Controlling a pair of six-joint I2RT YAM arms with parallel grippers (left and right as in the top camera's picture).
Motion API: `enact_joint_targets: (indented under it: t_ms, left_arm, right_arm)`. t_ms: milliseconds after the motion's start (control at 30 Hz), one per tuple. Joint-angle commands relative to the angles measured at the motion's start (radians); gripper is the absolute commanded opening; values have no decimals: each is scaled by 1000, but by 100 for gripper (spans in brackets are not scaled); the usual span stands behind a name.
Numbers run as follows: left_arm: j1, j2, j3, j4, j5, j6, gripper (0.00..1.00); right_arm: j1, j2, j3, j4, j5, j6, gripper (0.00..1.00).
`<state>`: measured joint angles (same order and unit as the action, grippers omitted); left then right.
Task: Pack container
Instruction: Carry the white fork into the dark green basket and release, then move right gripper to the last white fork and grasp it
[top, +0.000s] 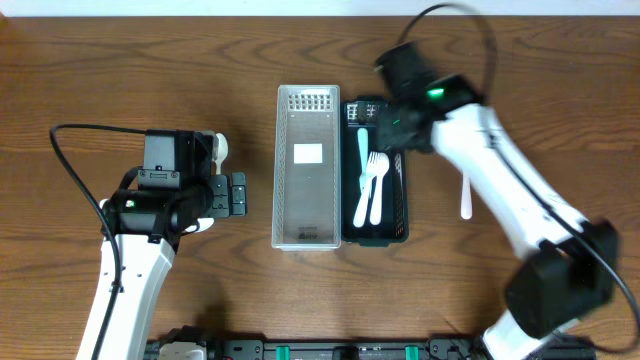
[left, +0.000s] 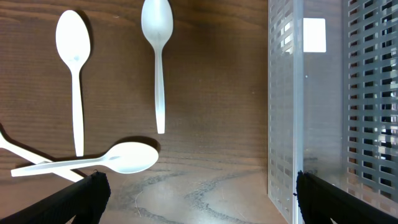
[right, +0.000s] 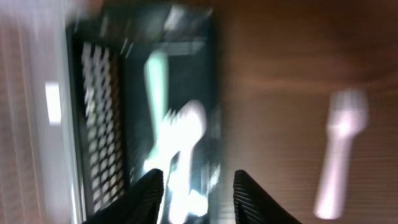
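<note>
A dark slotted container (top: 401, 200) holds a pale green utensil (top: 362, 150) and a white fork and spoon. My right gripper (top: 392, 132) hovers over its far right part, open and empty. The right wrist view is blurred and shows the container (right: 99, 112) with the cutlery (right: 180, 130) below the open jaws (right: 194, 183). A white utensil (top: 465, 195) lies on the table right of the container and shows in the right wrist view (right: 339, 155). My left gripper (top: 240, 194) is open and empty. Several white spoons (left: 74, 62) lie ahead of its jaws (left: 198, 193).
A light grey perforated bin (top: 282, 170) with a white label stands left of the dark container, touching it. Its wall (left: 283, 93) is close to my left gripper's right finger. One spoon bowl (top: 222, 148) peeks out beside the left arm.
</note>
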<state>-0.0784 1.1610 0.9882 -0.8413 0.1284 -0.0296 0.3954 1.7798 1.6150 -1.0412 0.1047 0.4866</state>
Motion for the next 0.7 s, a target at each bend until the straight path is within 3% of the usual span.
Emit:
enact_joint_targets:
  t_ms: [0, 200, 300, 667]
  left_arm:
    - [5, 0, 18, -3, 3, -2, 98]
    - [5, 0, 18, -3, 3, -2, 98]
    - [5, 0, 18, -3, 3, -3, 98]
    - [5, 0, 18, -3, 3, -3, 98]
  right_arm:
    - [-101, -84, 27, -16, 68, 0, 43]
    - [-254, -56, -5, -23, 64, 14, 50]
    - [-292, 0, -53, -17, 64, 11, 60]
    - [-324, 192, -216, 59, 63, -109, 62]
